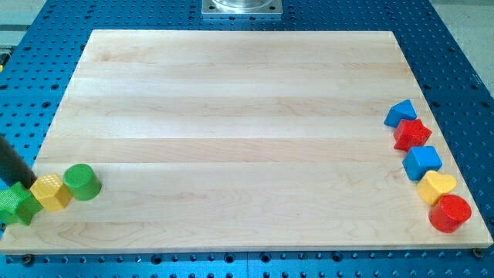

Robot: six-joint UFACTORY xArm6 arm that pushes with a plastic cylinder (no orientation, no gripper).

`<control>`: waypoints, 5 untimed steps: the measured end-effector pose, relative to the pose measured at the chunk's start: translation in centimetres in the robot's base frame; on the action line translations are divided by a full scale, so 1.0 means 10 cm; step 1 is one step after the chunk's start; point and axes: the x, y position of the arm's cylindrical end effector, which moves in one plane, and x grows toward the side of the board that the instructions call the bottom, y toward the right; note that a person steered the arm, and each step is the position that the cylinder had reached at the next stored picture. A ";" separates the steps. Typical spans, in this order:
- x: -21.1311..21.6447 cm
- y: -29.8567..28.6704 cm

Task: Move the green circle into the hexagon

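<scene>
Your tip (pixel 29 185), a bare clawless rod, sits beside the yellow hexagon (pixel 51 191); circle right of the green circle (pixel 81 181) and push leftward.

Only a short stretch of my body shows. It is the rod (pixel 11 161), cut off by the view's left edge. The rod is straight and slender, of even thickness along the whole visible length, and looks round in section. Its colour is very dark, close to black, with a dull, matte surface and only a faint lighter sheen along one side. My tip (pixel 28 186) is the same dark colour as the rest and ends bluntly. At the view's top edge sits a pale grey metal plate (pixel 241 7), cropped, with a rounded shape inside it. Whether it belongs to my arm cannot be told.
</scene>
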 end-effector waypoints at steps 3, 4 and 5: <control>-0.42 1.44; 0.07 2.33; 0.85 1.72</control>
